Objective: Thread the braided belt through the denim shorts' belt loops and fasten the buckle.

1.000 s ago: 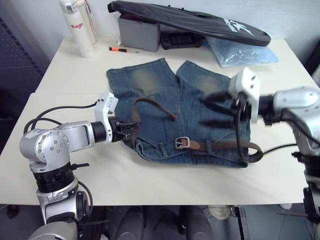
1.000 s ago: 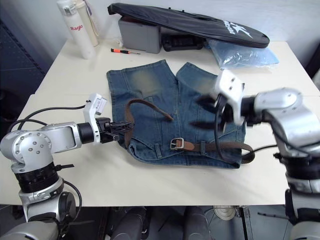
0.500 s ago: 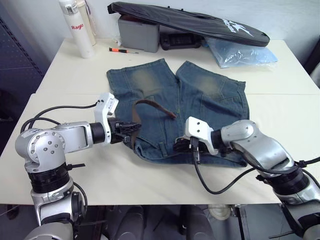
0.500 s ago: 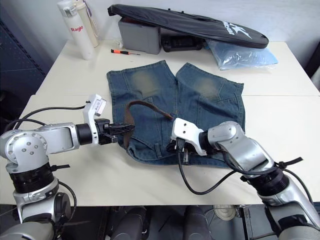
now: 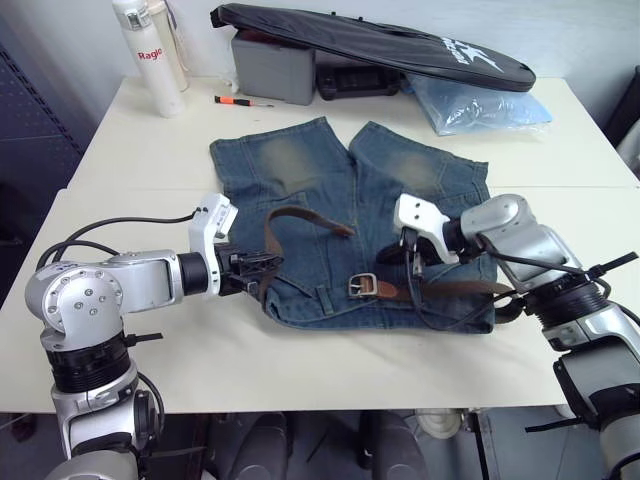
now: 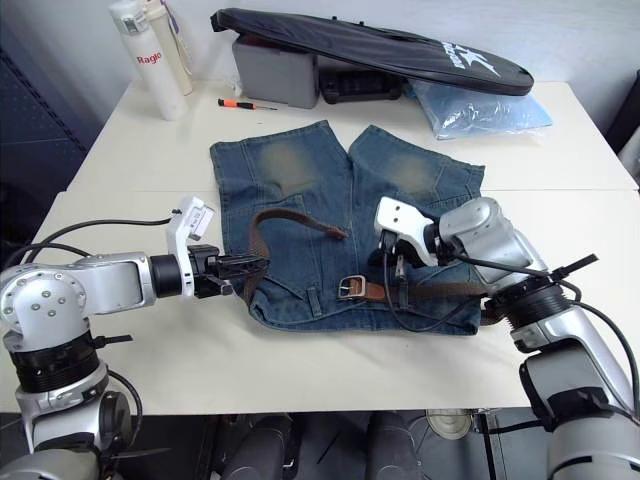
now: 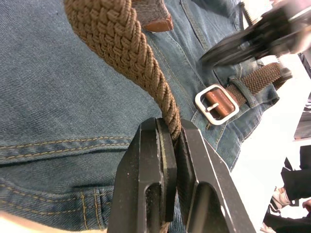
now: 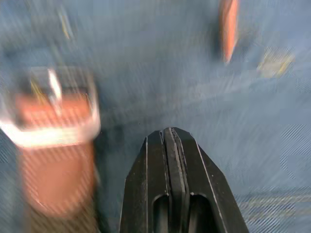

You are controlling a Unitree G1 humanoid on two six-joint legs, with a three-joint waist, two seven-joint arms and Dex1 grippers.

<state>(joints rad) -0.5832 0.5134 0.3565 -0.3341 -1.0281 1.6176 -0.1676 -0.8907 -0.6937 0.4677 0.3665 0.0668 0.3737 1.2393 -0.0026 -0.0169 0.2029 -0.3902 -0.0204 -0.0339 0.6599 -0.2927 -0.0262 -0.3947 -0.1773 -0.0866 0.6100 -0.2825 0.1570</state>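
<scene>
The denim shorts (image 5: 300, 170) lie flat on the table, waistband toward me. The braided belt (image 5: 455, 288) runs along the right half of the waistband, under a belt loop (image 7: 246, 89) beside the silver buckle (image 5: 362, 286). Its free end arcs up over the left leg to a tan tip (image 5: 343, 229). My left gripper (image 7: 170, 141) is shut on the belt at the waistband's left corner (image 5: 262, 272). Shut with nothing between its fingers, my right gripper (image 8: 167, 133) hovers over the denim just right of the buckle (image 8: 48, 116).
At the back of the table are a white bottle (image 5: 140, 55), a grey box (image 5: 272, 65), a black bag (image 5: 370, 45), a small screwdriver (image 5: 243, 100) and a blue plastic bag (image 5: 480, 100). A black cable (image 5: 440, 320) hangs from my right arm over the waistband.
My right gripper came down from above the shorts, open, reached the buckle and shut there, then drew back a little to the right. The left gripper has kept its hold on the belt.
</scene>
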